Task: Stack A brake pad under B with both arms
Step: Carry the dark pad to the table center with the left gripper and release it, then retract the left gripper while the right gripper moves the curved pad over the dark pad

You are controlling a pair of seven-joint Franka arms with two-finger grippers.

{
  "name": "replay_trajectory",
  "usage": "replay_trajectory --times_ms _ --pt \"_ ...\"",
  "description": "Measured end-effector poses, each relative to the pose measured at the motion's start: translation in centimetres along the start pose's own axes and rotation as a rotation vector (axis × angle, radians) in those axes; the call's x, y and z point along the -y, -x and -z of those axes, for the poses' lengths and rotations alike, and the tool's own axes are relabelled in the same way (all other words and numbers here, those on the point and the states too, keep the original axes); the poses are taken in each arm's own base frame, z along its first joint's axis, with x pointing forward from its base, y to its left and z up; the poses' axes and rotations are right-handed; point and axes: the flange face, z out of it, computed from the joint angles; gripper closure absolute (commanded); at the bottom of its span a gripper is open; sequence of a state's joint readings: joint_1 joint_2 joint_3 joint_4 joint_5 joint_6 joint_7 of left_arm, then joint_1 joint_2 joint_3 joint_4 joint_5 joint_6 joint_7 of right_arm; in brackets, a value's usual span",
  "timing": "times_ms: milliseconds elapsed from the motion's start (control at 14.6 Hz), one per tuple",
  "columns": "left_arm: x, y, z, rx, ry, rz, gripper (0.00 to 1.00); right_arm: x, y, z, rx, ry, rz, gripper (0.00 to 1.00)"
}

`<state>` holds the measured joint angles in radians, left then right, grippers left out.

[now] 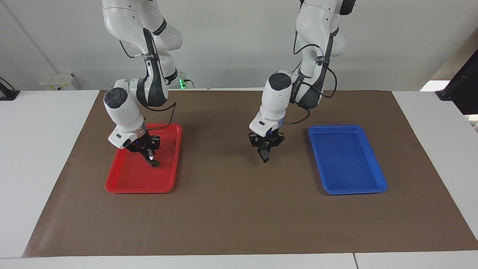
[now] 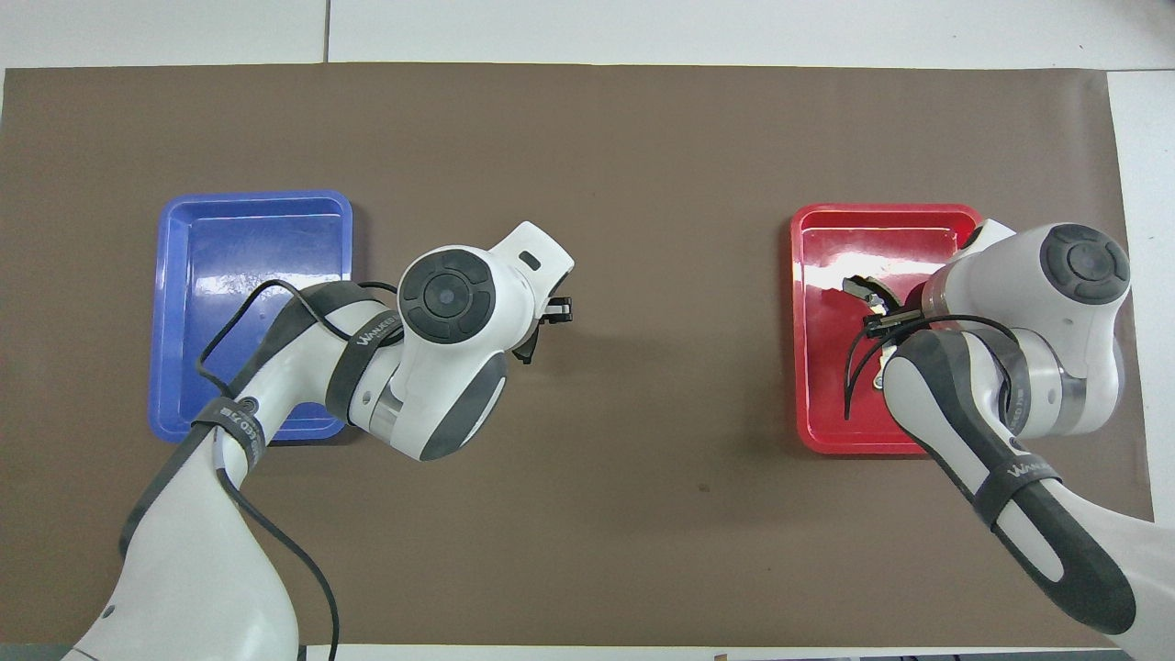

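Brown mat (image 1: pixel 239 209), blue tray (image 1: pixel 347 158) bare, red tray (image 1: pixel 143 175). Left gripper (image 1: pixel 264 156) hangs over mid-mat pinching pad A (image 1: pixel 264 155): set it flat in the open middle, then back off. Right gripper (image 1: pixel 151 160) is low in the red tray, clamped on B (image 2: pixel 863 289); lift B level, then lower it squarely onto A.
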<state>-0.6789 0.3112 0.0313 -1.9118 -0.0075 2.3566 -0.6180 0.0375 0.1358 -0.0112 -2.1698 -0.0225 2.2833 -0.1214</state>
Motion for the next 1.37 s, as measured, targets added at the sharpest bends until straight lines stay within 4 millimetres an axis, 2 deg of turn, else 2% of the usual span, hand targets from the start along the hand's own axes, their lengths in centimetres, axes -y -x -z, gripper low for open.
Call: replay_trajectory --times_ms 206,343,412,480,549,618,755,961,1098,1167,1373 --pt "-1.0 0.7 -3.1 0.013 -0.01 0.008 0.97 1.1 -1.2 2.4 0.001 -0.001 0.017 1.0" --pt "-1.5 1.2 -4.3 0.02 -0.014 0.024 0.96 1.7 -1.5 2.9 0.003 -0.002 0.016 1.0" --pt "-1.9 1.5 -4.6 0.02 -0.013 0.029 0.9 2.1 -1.5 2.9 0.003 -0.003 0.015 1.0" --pt "-2.2 1.9 -4.9 0.021 -0.013 0.031 0.7 2.6 -1.6 2.9 0.003 -0.004 0.008 1.0" --pt "-2.4 2.1 -5.0 0.023 -0.014 0.033 0.28 3.4 -1.6 2.9 0.003 -0.005 0.002 1.0" --pt "-2.5 2.2 -5.0 0.023 -0.014 0.035 0.0 4.4 -1.7 2.9 0.002 -0.007 -0.001 1.0" --pt "-2.3 1.9 -4.9 0.02 -0.015 0.041 0.0 6.1 -1.8 3.0 0.0 -0.01 0.001 1.0" --pt "-0.7 0.4 -4.1 0.005 -0.016 0.074 0.0 6.5 -1.9 3.1 -0.002 -0.011 0.005 1.0" --pt "2.6 -1.9 -2.5 0.003 -0.027 0.104 0.0 7.6 -2.1 3.5 -0.012 -0.012 0.022 1.0" --pt "4.6 -3.1 -1.4 0.006 -0.033 0.098 0.0 8.8 -2.3 3.9 -0.02 -0.013 0.026 1.0" --pt "11.2 -6.0 2.2 0.016 -0.048 0.06 0.0 14.0 -3.2 4.7 -0.032 -0.017 0.006 1.0"
